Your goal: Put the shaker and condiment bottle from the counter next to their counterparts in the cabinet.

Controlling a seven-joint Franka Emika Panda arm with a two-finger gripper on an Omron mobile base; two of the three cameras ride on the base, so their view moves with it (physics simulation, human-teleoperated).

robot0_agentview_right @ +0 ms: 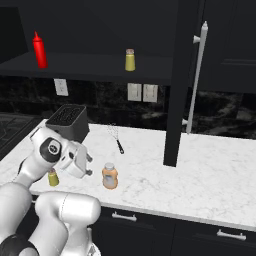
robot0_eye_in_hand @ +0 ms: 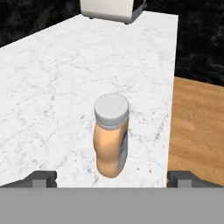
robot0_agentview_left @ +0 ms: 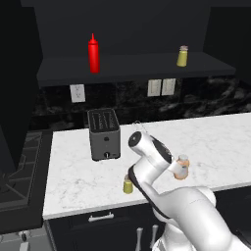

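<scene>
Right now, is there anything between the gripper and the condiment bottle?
Nothing: in the hand view only bare counter lies between the open gripper and the upright condiment bottle.

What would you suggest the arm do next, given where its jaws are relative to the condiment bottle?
Probably ease the gripper forward along its own axis until the jaws straddle the condiment bottle, then close. The hand view shows the jaws open and wide apart, the bottle centred between them but still ahead, upright on the counter. The shaker stands apart, so it should not interfere.
</scene>
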